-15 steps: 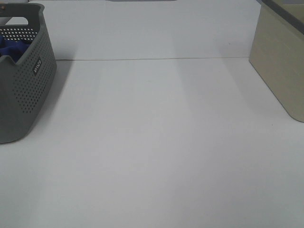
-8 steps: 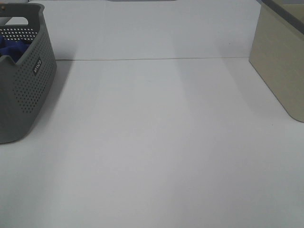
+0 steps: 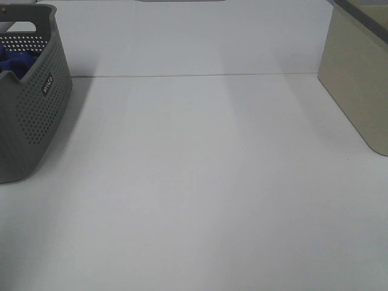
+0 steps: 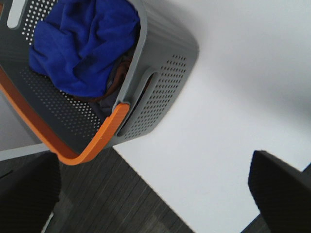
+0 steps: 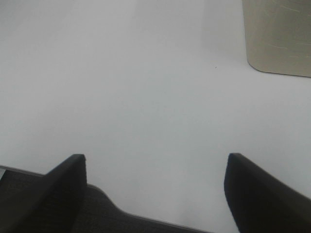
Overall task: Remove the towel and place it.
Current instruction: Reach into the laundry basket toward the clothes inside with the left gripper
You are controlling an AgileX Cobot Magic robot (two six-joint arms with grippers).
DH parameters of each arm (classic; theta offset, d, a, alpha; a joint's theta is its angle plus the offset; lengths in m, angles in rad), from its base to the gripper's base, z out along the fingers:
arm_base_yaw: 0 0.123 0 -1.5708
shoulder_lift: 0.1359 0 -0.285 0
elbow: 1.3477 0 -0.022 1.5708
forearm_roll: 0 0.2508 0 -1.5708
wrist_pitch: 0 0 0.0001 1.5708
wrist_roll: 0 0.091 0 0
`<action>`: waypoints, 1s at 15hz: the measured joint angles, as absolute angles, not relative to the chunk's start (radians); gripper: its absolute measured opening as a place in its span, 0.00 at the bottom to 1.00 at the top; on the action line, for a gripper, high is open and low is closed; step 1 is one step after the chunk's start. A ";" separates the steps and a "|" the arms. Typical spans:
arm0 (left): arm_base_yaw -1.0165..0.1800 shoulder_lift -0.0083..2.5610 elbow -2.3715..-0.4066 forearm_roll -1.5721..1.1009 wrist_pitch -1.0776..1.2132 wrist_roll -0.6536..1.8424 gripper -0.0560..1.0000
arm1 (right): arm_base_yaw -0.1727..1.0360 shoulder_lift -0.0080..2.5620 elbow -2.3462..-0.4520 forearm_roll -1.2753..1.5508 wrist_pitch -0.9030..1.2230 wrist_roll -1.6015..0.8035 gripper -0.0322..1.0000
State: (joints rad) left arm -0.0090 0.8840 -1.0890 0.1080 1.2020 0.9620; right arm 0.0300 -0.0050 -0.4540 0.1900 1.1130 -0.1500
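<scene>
Surface: broad white table (image 3: pixel 200 182), a thin seam running across it toward the back; plenty of room to lay something flat.
Basket: grey perforated basket (image 3: pixel 33 115) at the table's far left, upright, partly cut off in the high view. An orange rim (image 4: pixel 104 133) shows along one side from the left wrist camera.
Towel: blue towel (image 4: pixel 82 43) bunched up inside the basket and filling most of it. Something brownish lies beneath it, too hidden to name.
Left gripper: left gripper (image 4: pixel 155 191) hangs near the basket over the table's edge, dark floor (image 4: pixel 112 204) below. Jaws spread wide, nothing between them; in my judgement, it is readied for a reach into the basket.
Right gripper: right gripper (image 5: pixel 158 189) is over bare table, jaws parted, holding nothing; probably waiting to help spread the cloth.
Beige bin: beige bin (image 3: pixel 357 79) at the far right, well apart from the basket.
Stage: removal not yet begun.
Risk: bunched plush cloth may drag on the basket wall when lifted.
</scene>
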 joint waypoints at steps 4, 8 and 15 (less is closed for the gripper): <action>-0.009 1.099 -1.131 0.259 1.061 0.968 0.99 | 0.030 -0.005 -0.454 0.190 1.113 -0.150 0.77; -0.009 1.398 -1.329 0.270 1.019 0.970 0.99 | 0.030 -0.005 -0.454 0.190 1.113 -0.150 0.77; 0.092 1.879 -1.803 0.251 1.092 1.133 0.99 | 0.030 -0.005 -0.454 0.190 1.113 -0.150 0.77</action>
